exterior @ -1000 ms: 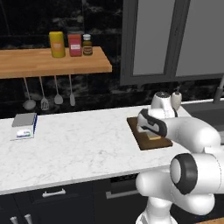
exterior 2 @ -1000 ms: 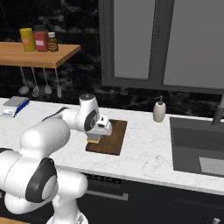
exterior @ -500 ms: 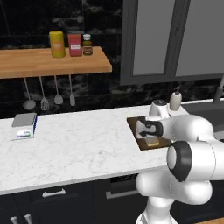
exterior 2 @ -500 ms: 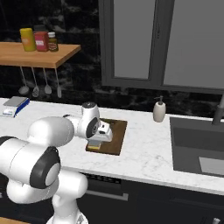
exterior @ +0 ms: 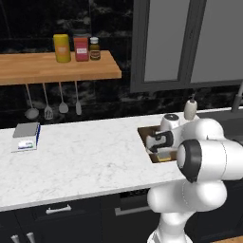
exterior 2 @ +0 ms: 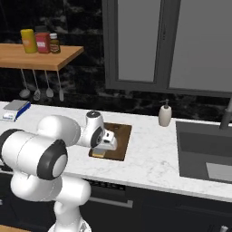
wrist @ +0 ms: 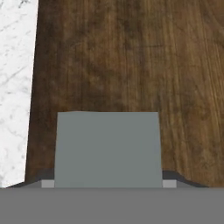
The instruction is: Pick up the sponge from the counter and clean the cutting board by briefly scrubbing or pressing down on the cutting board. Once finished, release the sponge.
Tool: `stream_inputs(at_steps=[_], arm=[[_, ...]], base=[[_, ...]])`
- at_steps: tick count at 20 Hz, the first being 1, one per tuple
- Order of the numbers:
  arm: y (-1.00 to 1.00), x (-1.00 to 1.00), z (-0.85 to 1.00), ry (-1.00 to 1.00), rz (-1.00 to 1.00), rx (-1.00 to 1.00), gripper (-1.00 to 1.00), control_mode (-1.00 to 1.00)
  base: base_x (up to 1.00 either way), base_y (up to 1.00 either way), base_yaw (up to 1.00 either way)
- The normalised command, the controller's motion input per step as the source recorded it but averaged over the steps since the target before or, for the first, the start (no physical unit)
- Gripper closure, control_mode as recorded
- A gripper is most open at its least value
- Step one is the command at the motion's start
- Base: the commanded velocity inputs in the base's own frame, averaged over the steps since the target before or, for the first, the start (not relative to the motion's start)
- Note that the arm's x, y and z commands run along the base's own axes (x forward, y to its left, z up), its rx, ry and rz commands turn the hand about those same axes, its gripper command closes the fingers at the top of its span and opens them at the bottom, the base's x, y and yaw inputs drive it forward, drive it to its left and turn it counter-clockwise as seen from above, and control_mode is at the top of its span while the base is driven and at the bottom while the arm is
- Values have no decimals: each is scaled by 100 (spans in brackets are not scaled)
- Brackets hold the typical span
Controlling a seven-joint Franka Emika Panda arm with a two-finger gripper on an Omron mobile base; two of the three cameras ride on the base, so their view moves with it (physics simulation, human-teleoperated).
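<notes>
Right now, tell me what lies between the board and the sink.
Bare counter lies between the board and the sink; a soap bottle stands further back, in the right base view.

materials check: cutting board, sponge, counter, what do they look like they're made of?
Cutting board: dark brown wood, matte, visible grain streaks.
Sponge: yellow body, likely foam; grey flat top, probably scouring layer.
Counter: white marble look, faint grey veining, smooth; could be imitation stone.

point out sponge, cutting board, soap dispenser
sponge (wrist: pixel 108 148): hand view, middle of its grey scouring top.
cutting board (exterior 2: pixel 121 136): right base view, bare brown wood at its far right part.
soap dispenser (exterior 2: pixel 165 117): right base view, middle of the bottle body.
</notes>
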Motion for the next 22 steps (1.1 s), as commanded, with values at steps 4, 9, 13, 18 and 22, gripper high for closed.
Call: stream_inputs(at_steps=[4,9,13,18,22], arm=[[0,34,0,0,0,2,100,-100],[0,20,-17,0,0,0,100,-100],[0,0,-82,0,0,0,100,-100],[0,-1,-56,-7,0,2,100,-100],[5,12,2,-14,0,0,100,-100]], base=[[0,0,0],[0,0,0],[0,0,0],[0,0,0],[0,0,0]])
